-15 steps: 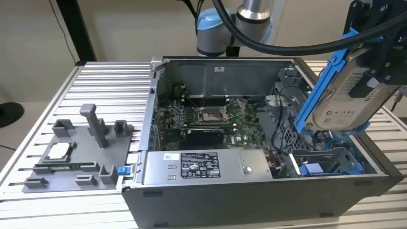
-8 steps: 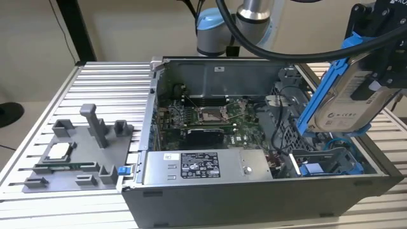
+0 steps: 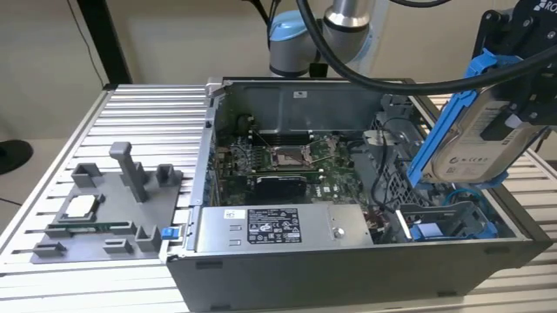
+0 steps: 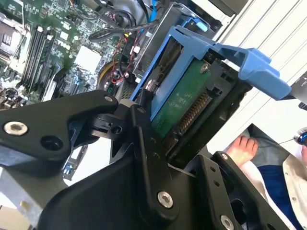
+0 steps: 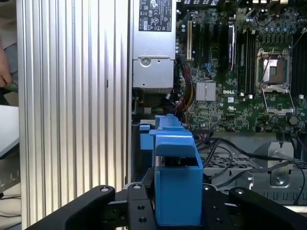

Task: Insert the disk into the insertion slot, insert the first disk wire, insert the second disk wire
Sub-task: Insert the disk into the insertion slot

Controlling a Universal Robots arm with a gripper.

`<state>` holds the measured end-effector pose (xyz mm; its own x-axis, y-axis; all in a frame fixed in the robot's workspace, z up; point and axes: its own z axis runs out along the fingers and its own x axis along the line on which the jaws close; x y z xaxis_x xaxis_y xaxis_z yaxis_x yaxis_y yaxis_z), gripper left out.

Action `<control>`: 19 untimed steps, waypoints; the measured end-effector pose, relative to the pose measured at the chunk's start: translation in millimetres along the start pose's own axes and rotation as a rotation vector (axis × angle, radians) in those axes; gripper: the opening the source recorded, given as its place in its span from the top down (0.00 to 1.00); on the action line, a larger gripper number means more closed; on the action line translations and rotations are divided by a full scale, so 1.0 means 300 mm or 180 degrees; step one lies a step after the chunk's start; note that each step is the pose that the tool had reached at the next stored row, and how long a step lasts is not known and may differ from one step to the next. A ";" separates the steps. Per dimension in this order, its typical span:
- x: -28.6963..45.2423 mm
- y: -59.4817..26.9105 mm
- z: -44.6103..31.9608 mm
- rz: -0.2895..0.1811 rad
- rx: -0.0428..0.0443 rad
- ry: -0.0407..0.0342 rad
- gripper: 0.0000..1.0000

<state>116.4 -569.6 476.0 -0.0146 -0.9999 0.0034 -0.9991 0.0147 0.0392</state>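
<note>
In the exterior view the disk (image 3: 474,140), a silver drive with a white label in a bright blue frame, hangs tilted above the right end of the open computer case (image 3: 348,267). My gripper (image 3: 515,107) is shut on its upper part. The insertion slot (image 3: 445,220), a grey perforated bay with blue guides, lies below the disk in the case's near right corner. In both wrist views the black fingers (image 5: 218,206) clamp the blue frame (image 5: 176,187), and in the second the disk's green circuit board (image 4: 180,103) faces the camera. Loose black wires (image 5: 225,154) lie beside the bay.
The case holds a motherboard (image 3: 287,163) and a grey power-supply box (image 3: 270,229) along its near wall. A grey fixture plate (image 3: 104,208) with small parts rests on the slatted aluminium table (image 3: 148,124) at the exterior view's left. A person's hand (image 4: 242,146) is beyond the table.
</note>
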 end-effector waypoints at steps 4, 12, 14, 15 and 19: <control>0.000 0.000 0.000 0.0000 0.0000 0.0000 1.00; 0.000 -0.003 0.013 0.0000 0.0000 0.0000 1.00; 0.000 -0.003 0.024 0.0000 0.0000 0.0000 1.00; 0.000 -0.004 0.030 0.0000 0.0000 0.0000 1.00; 0.003 -0.006 0.054 0.0000 0.0002 -0.0004 1.00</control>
<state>117.4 -570.5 459.6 -0.0146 -0.9999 0.0020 -0.9991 0.0147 0.0387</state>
